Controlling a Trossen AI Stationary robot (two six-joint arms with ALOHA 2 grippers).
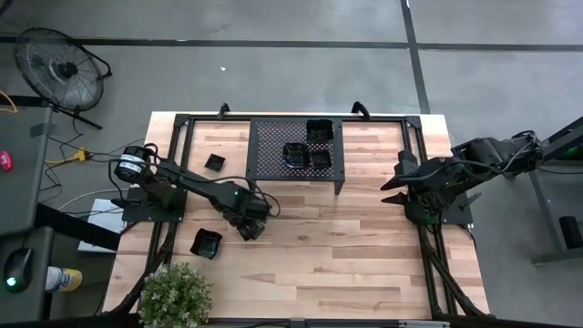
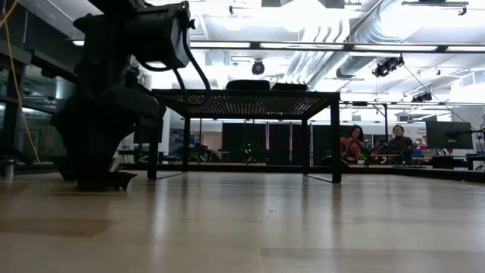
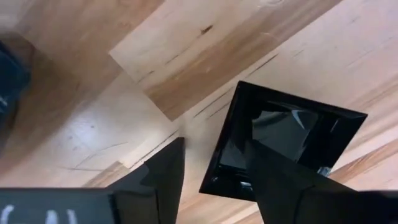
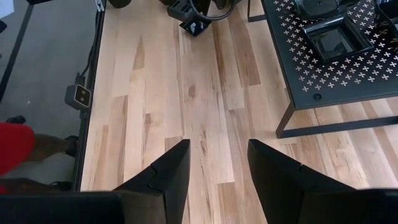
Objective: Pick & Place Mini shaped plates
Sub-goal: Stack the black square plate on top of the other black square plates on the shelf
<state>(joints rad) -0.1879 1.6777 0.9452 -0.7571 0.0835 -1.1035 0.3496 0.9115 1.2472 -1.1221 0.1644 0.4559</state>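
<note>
The left gripper's [image 3: 214,180] jaws stand apart, one finger [image 3: 283,183] over the bowl of a square plate [image 3: 283,140] and the other outside its rim, straddling one wall as if to pinch it; I judge the grip not yet made.

The right gripper's [image 4: 217,180] jaws are also apart and empty, waiting over bare wood at the table's [image 1: 364,264] 3 o'clock edge.

In the high view the left gripper [image 1: 248,228] sits at about 8 o'clock from the rack [image 1: 273,155]; another plate [image 1: 206,243] lies at its 8 o'clock, one more [image 1: 215,162] at its 11 o'clock, and three plates [image 1: 308,146] already rest on the rack, presumably the goal.

Being square, the plate has no true long axis; it lies flat, mouth up, turned only slightly from square to the jaws.
</note>
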